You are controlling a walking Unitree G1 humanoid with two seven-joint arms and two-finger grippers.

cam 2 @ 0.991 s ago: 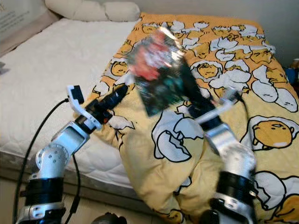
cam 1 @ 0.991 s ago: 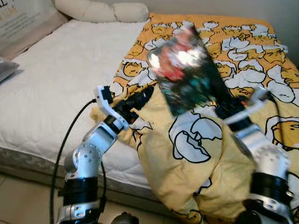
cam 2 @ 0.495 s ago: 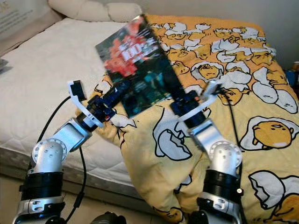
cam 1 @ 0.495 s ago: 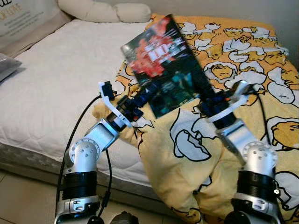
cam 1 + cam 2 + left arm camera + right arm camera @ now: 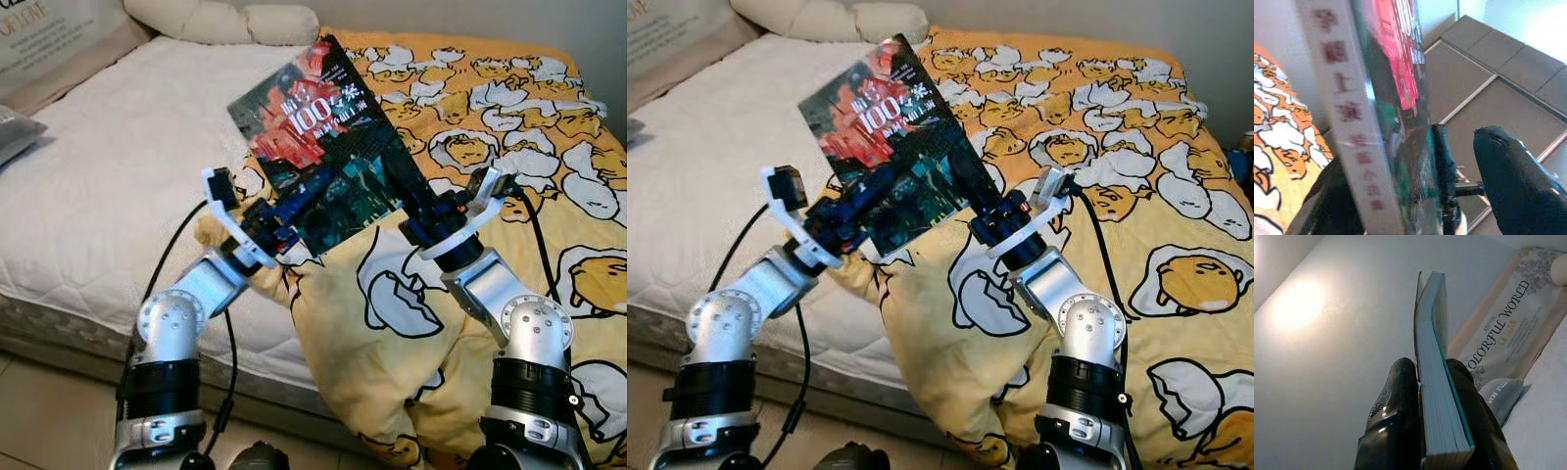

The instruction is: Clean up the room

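Note:
A book with a red and dark green cover and white "100" lettering is held up, tilted, above the bed. My right gripper is shut on its lower right edge; the right wrist view has the page block clamped between both fingers. My left gripper is at the book's lower left corner. In the left wrist view the spine stands between its open fingers, and one finger is clear of the cover.
A yellow duvet printed with egg cartoons covers the right half of the bed and hangs over its near edge. The white mattress lies bare on the left, with pillows at the head and a grey cushion at the far left.
The right arm has swung the book left and up toward the left gripper. The left gripper has risen to the book's lower corner, with its fingers on either side of it.

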